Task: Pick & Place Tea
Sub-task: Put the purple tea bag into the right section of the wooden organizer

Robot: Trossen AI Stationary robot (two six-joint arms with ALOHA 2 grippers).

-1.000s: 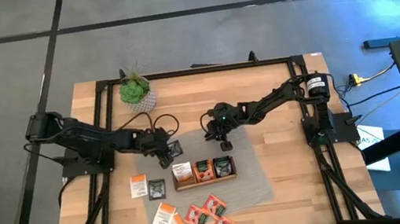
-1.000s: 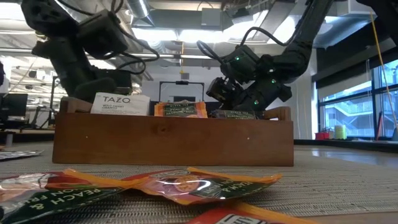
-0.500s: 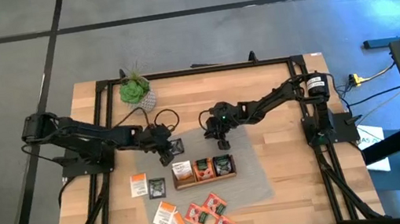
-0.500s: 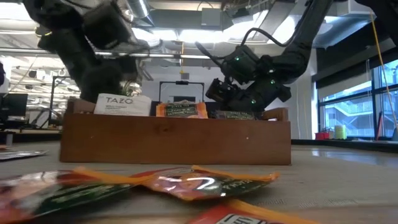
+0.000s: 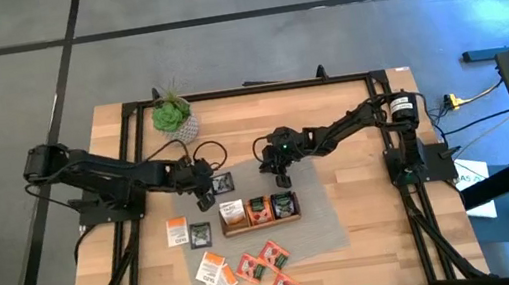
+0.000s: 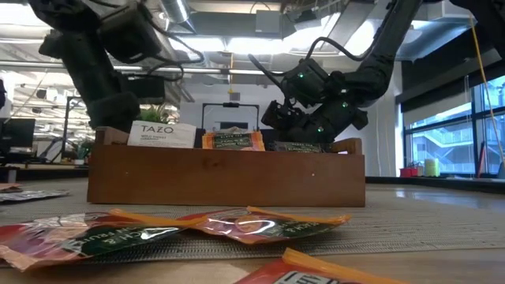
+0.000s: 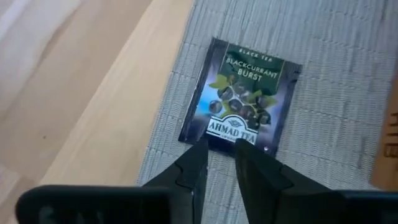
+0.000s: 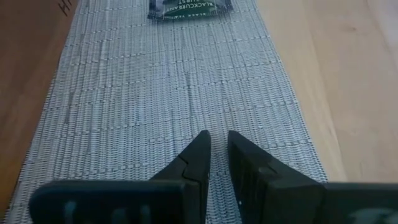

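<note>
Three sachets (image 5: 259,210) — wooden tray (image 5: 262,226)

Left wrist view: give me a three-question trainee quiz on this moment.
1. True or false: the dark sachet lies inside the wooden tray.
2. What does the sachet rest on? A bare wood; B the grey woven mat; C the plant pot.
3. Fill in: the gripper poised just short of that sachet is the ___ gripper.
Key: 1 false; 2 B; 3 left.
</note>
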